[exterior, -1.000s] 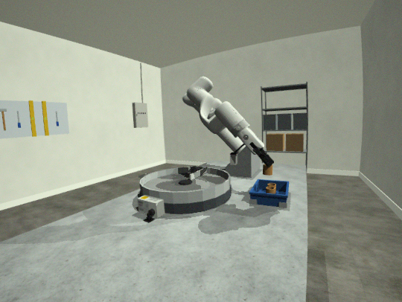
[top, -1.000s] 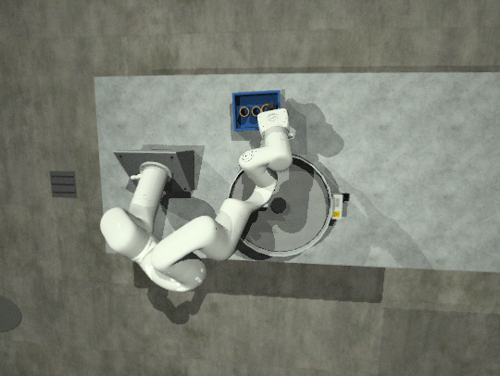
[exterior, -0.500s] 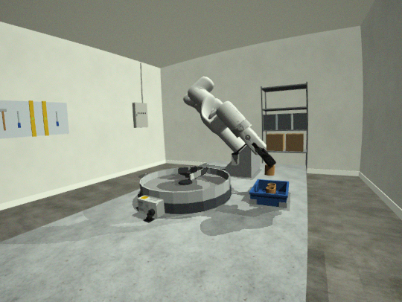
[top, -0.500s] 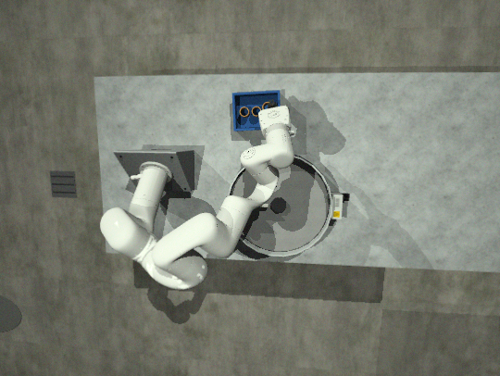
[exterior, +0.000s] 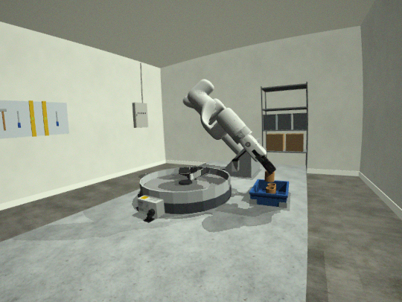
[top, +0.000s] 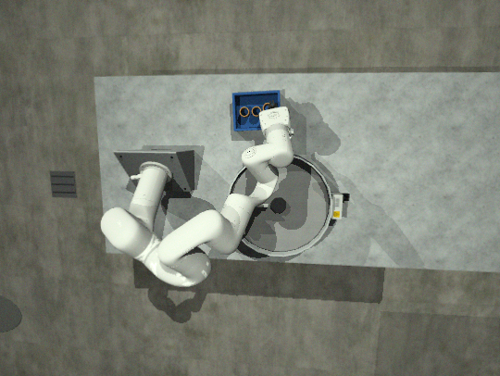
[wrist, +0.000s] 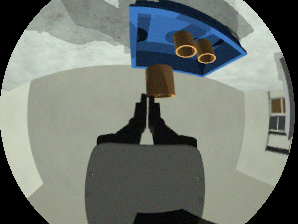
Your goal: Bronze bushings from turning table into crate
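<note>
My gripper is shut on a bronze bushing. It holds the bushing by its wall, just above the right part of the blue crate. Two more bronze bushings stand inside the crate; in the exterior view they show as one cluster. The round turning table lies beside the crate, partly under my arm. I cannot make out any steel bushings on it.
A dark hub sits at the table's centre. A control box is fixed to the table's rim. My base pedestal stands to the left of the table. A shelf rack stands by the far wall.
</note>
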`<action>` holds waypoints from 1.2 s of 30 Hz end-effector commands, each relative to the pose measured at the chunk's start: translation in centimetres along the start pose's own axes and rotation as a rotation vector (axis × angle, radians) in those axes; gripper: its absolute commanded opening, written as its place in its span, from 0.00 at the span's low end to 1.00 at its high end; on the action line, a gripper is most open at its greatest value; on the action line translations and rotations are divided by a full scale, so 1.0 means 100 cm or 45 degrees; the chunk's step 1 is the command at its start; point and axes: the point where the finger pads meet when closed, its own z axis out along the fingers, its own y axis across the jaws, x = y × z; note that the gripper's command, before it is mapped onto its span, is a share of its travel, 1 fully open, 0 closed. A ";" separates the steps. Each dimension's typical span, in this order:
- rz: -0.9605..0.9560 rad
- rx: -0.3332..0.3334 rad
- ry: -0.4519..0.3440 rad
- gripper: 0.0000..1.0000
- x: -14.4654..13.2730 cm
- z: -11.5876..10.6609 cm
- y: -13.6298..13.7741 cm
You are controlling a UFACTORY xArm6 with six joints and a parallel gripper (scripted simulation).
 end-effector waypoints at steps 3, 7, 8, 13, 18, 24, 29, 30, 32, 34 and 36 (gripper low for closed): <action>-0.002 0.004 -0.001 0.00 0.019 0.024 -0.002; -0.002 0.004 -0.001 0.00 0.020 0.025 -0.002; -0.002 0.004 -0.001 0.00 0.020 0.025 -0.002; -0.002 0.004 -0.001 0.00 0.020 0.025 -0.002; -0.002 0.004 -0.001 0.00 0.020 0.025 -0.002; -0.002 0.004 -0.001 0.00 0.021 0.027 -0.002; -0.002 0.004 -0.001 0.00 0.023 0.028 -0.002; -0.002 0.004 -0.001 0.00 0.024 0.029 -0.002; -0.002 0.004 -0.001 0.00 0.025 0.031 -0.002; -0.002 0.004 -0.001 0.00 0.027 0.033 -0.002; -0.002 0.004 -0.001 0.00 0.029 0.036 -0.002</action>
